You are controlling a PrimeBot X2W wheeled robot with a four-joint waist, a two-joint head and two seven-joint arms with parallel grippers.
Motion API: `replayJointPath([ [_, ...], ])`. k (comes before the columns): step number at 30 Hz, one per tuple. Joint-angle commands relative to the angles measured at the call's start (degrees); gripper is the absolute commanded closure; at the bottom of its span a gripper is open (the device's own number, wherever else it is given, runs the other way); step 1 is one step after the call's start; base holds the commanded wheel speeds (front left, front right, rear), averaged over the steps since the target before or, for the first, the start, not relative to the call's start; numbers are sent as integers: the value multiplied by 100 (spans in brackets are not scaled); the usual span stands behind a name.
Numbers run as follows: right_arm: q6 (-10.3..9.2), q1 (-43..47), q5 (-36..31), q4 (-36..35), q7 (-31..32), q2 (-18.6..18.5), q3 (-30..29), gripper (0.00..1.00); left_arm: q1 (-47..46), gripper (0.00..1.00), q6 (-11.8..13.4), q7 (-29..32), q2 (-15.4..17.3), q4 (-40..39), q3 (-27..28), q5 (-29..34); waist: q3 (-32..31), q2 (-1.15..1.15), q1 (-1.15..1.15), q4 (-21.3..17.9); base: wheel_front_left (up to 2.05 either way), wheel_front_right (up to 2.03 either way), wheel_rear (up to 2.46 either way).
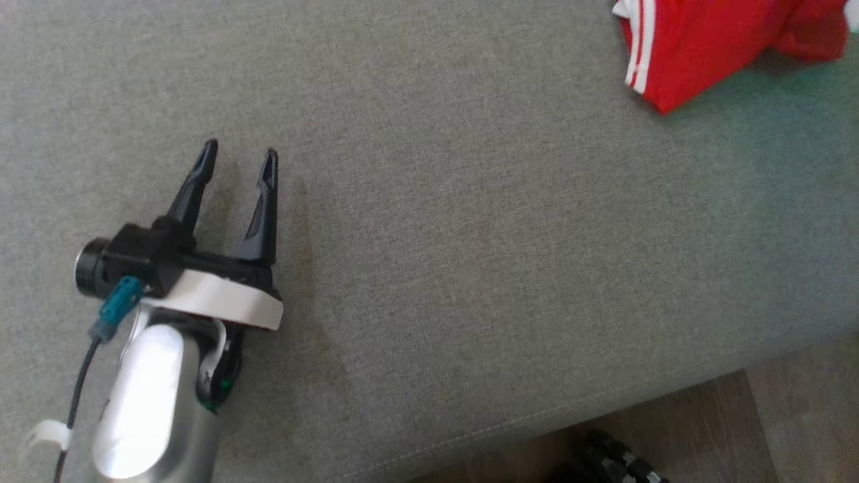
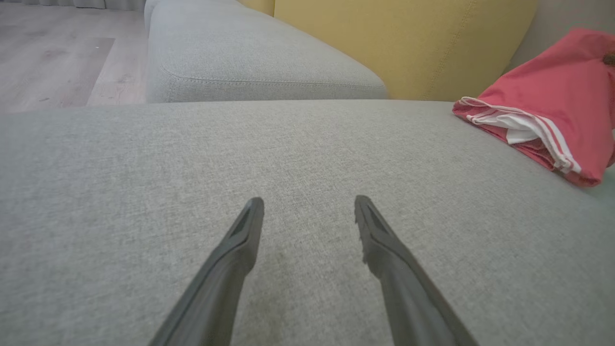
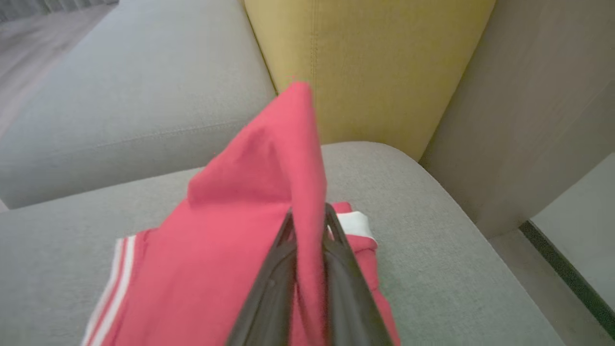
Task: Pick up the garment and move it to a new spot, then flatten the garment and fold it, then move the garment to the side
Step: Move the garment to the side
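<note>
The garment (image 1: 698,47) is red with white stripes along one edge and lies bunched at the far right of the grey sofa seat. My right gripper (image 3: 307,216) is shut on a raised fold of the garment (image 3: 269,192), lifting it into a peak above the cushion. In the left wrist view the garment (image 2: 552,110) shows at the right, its white striped hem facing me. My left gripper (image 1: 240,153) hovers open over bare seat fabric at the left, well away from the cloth, with nothing between its fingers (image 2: 240,240).
The grey seat cushion (image 1: 470,235) spreads wide between the two arms. A yellow back cushion (image 3: 375,67) stands behind the garment, with a grey-brown side panel (image 3: 528,110) to its right. The seat's front edge and wooden floor (image 1: 772,416) lie at lower right.
</note>
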Motion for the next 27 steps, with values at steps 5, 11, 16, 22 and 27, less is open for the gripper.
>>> replayJointPath([
  [5,-4,-285,-606,423,-29,-183,-95,95,-320,0,-38,-51,140,-194,33,74,317,0,0,74,0,0,0],
  [11,-4,-423,-1098,935,-126,-133,-139,9,-368,0,-24,-56,125,-136,25,23,307,0,0,181,0,0,0],
  [16,-4,-496,-1578,1167,-511,-18,-165,0,-314,0,4,-64,65,-41,60,-73,29,0,0,277,0,0,0],
  [22,-4,-425,-1922,883,-1205,184,-80,0,-132,0,57,-67,-22,-75,206,-193,-553,0,0,352,0,0,0],
  [27,-4,-68,-1785,343,-1575,453,69,0,134,0,154,-68,-69,-130,483,-309,-1204,0,0,406,0,0,0],
])
